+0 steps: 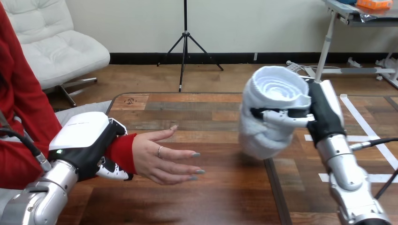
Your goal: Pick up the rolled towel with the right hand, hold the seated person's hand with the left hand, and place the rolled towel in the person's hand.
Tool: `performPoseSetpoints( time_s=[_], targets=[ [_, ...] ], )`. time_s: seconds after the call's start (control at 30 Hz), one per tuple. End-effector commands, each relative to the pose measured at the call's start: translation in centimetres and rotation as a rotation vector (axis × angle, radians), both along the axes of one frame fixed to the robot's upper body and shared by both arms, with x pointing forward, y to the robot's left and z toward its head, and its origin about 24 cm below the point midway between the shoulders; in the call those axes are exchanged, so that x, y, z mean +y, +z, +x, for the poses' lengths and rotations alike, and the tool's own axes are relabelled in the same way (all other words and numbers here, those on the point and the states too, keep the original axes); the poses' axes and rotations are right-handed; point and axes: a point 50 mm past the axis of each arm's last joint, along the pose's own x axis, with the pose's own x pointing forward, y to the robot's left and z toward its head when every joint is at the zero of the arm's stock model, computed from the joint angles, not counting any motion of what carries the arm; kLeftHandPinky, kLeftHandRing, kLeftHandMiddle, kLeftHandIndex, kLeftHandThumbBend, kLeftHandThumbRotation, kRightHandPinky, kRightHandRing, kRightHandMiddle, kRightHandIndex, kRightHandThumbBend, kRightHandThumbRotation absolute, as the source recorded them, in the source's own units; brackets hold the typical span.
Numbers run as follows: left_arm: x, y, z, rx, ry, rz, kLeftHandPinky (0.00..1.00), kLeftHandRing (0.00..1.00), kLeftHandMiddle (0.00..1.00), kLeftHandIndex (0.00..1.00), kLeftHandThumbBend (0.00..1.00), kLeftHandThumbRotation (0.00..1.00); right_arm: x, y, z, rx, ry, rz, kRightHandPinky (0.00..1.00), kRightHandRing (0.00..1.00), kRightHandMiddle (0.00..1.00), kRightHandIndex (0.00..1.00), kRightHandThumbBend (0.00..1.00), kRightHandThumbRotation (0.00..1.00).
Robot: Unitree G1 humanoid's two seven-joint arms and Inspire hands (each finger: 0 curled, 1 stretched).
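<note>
A white rolled towel (272,110) is held upright above the table, its spiral end facing up. My right hand (315,115) has its fingers curled round the towel's side. At the left, the person's hand (164,157) stretches out open over the table, palm turned inward, fingers pointing right toward the towel. My left hand (91,143) is shut on the person's wrist at the red sleeve cuff, with fingers showing under the wrist. A gap of table separates the towel from the person's fingertips.
The wooden table (206,112) stretches ahead with its far edge near the middle of the view. A dark seam (277,187) runs along the tabletop under the towel. White tape strips (361,122) mark the table at the right.
</note>
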Motion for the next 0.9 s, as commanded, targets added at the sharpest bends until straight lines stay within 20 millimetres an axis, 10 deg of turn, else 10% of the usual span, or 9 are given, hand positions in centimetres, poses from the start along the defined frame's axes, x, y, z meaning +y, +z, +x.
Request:
performPoseSetpoints(
  time_s=[0.0,0.87],
  targets=[
    [-2.0,4.9,2.5,-0.222,-0.087,-0.06,0.25,0.3,0.35,0.35,0.71,0.0,2.3,5.4,2.3,-0.191,0.04,0.014,0.33,0.37,0.42,0.43,0.79,0.0],
    [-3.5,6.6,3.5,-0.287,-0.113,-0.098,0.26,0.31,0.36,0.36,0.76,0.0,7.1,6.3,2.5,-0.224,0.181,0.052,0.31,0.35,0.4,0.42,0.78,0.0]
  ],
)
